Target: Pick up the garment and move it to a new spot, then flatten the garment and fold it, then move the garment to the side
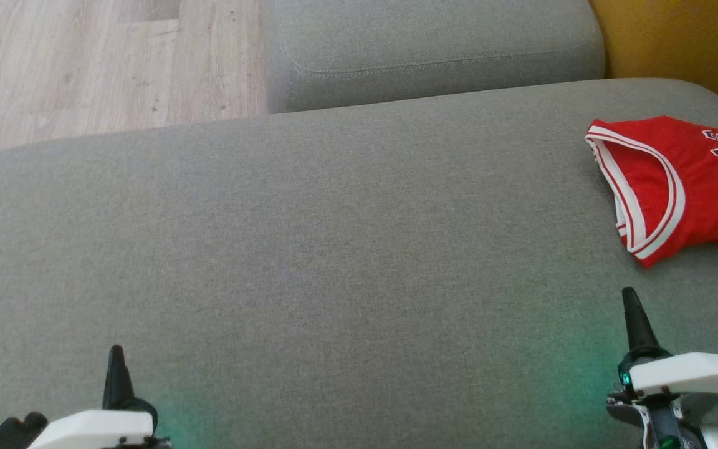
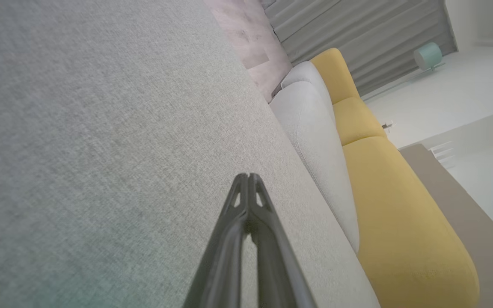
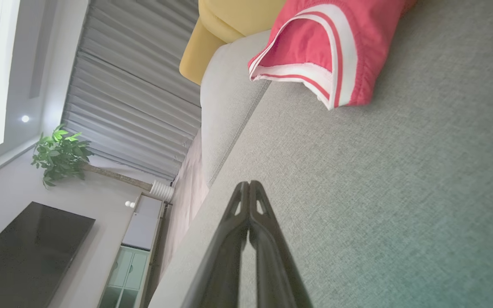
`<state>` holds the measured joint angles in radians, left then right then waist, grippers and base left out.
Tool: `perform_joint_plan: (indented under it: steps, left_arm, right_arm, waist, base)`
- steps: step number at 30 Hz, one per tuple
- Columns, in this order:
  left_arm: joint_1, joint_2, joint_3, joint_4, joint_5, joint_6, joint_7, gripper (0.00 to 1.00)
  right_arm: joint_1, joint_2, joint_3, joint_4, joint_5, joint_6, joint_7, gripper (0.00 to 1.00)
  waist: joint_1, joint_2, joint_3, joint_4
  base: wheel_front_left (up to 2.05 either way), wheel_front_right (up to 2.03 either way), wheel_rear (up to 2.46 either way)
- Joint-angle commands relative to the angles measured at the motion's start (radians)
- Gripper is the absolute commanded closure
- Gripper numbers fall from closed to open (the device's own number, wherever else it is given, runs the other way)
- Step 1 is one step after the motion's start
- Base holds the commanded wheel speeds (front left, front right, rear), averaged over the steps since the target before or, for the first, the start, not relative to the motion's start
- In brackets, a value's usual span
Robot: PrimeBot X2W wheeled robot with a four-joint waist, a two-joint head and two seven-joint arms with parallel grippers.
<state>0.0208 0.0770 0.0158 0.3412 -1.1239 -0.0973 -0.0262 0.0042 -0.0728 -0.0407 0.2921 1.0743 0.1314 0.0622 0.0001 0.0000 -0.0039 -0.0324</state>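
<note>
Head camera overhead, wrist cameras low over cushion [image 1: 309, 237]

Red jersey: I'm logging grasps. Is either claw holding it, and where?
Nothing is held: left claw and right claw are shut, empty; the red jersey lies free on the sofa.

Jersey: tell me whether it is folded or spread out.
Folded, not spread: the jersey lies doubled over on the cushion, its striped trim stacked in layers. Its far side runs past the head view's edge.
</note>
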Motion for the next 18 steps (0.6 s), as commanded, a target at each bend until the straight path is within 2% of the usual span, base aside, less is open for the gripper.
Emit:
perform_joint_plan:
  steps: [1, 18]
  left_arm:
    - [-0.056, 0.001, 0.033, -0.037, -0.026, -0.007, 0.007, 1.00]
    - [-0.083, -0.009, 0.057, -0.059, -0.195, -0.017, 0.056, 1.00]
  right_arm:
    - [-0.060, 0.001, 0.003, -0.039, 0.030, 0.000, 0.008, 1.00]
    - [-0.079, 0.009, -0.025, -0.042, 0.216, -0.001, 0.024, 1.00]
  waist:
    - [0.0000, 0.0000, 0.000, 0.001]
    - [0.0000, 0.0000, 0.003, 0.013]
  base:
    - [0.00, 0.00, 0.00]
    - [0.00, 0.00, 0.00]
